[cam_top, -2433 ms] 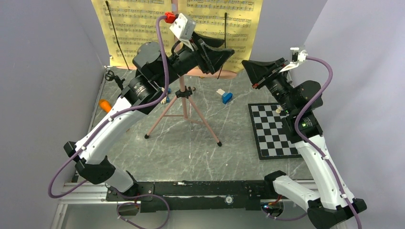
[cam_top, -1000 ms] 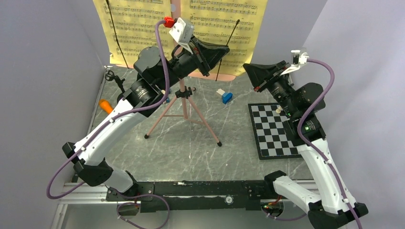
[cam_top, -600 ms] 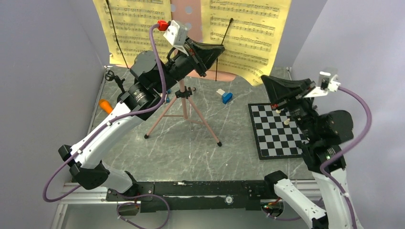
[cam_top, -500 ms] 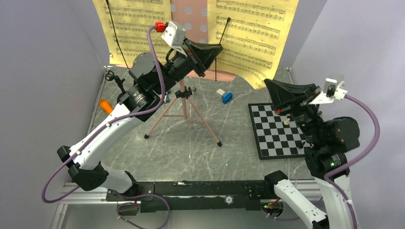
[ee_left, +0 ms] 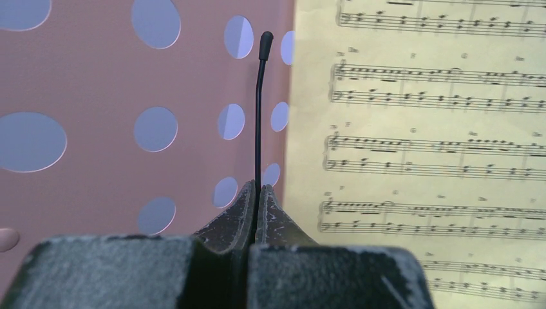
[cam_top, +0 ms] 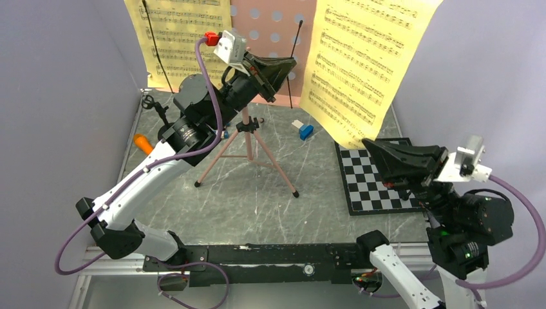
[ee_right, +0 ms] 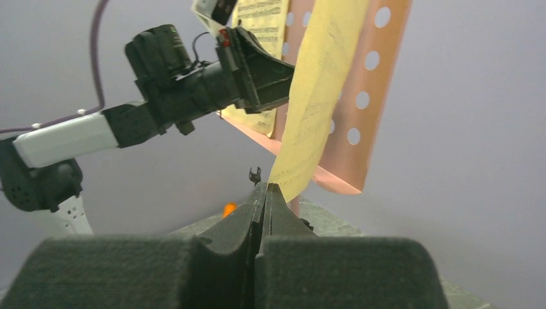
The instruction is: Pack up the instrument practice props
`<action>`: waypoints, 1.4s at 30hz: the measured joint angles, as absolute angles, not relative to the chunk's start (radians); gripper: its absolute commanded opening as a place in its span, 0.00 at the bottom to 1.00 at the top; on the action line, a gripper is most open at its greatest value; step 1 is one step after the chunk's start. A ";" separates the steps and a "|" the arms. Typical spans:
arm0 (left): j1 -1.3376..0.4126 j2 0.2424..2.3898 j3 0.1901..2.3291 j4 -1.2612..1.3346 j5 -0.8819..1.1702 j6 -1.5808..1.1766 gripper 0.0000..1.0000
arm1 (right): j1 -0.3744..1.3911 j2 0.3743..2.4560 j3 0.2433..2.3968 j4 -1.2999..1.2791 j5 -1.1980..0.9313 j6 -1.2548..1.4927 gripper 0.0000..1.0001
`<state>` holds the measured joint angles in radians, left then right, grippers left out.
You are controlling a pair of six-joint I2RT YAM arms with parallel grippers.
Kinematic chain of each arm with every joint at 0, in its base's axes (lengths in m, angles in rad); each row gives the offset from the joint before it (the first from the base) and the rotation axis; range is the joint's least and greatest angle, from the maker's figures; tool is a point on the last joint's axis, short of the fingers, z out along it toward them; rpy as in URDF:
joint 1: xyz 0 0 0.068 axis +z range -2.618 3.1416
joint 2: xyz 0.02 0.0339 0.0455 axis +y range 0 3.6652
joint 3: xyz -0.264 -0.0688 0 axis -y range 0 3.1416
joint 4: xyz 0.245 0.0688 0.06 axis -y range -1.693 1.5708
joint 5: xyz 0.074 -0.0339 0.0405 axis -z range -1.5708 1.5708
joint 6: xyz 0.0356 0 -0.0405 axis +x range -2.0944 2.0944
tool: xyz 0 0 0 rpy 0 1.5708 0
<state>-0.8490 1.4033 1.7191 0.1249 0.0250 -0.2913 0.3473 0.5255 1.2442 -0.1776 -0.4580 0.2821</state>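
Observation:
The pink perforated music stand [cam_top: 272, 19] stands on its tripod [cam_top: 248, 152] at the back. My left gripper [cam_top: 290, 65] is shut on the stand's thin black page-holder wire [ee_left: 259, 116]. My right gripper [cam_top: 369, 145] is shut on the lower corner of one yellow sheet-music page [cam_top: 364, 64], which hangs free of the stand, to its right. In the right wrist view that page [ee_right: 315, 96] rises from the shut jaws. A second yellow page [cam_top: 183, 35] still lies on the stand's left half. The orange microphone [cam_top: 141, 142] and small black mic stand [cam_top: 153, 105] sit at the left.
A black-and-white chessboard [cam_top: 370, 187] lies on the right of the table, under the right arm. A blue block toy [cam_top: 306, 132] sits to the left of it, near the tripod's right leg. Grey walls close in on both sides.
The right gripper has pulled the right-hand yellow page off the stand, to the right and toward the near edge. The left gripper has closed on the holder wire, which now stands upright.

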 measured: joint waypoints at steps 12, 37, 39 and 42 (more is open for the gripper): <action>-0.849 1.353 1.617 0.155 -0.018 -0.296 0.77 | 0.347 0.414 1.264 -0.270 -0.355 0.242 0.00; -0.851 0.684 0.876 0.150 -0.131 -0.455 0.87 | 0.345 0.598 0.932 -0.342 0.012 0.409 0.00; -0.851 0.640 0.833 0.113 -0.160 -0.469 0.87 | 0.345 0.677 0.928 -0.327 0.010 0.438 0.00; -0.851 0.561 0.766 0.038 -0.211 -0.493 0.87 | 0.345 0.796 0.928 -0.270 0.010 0.459 0.00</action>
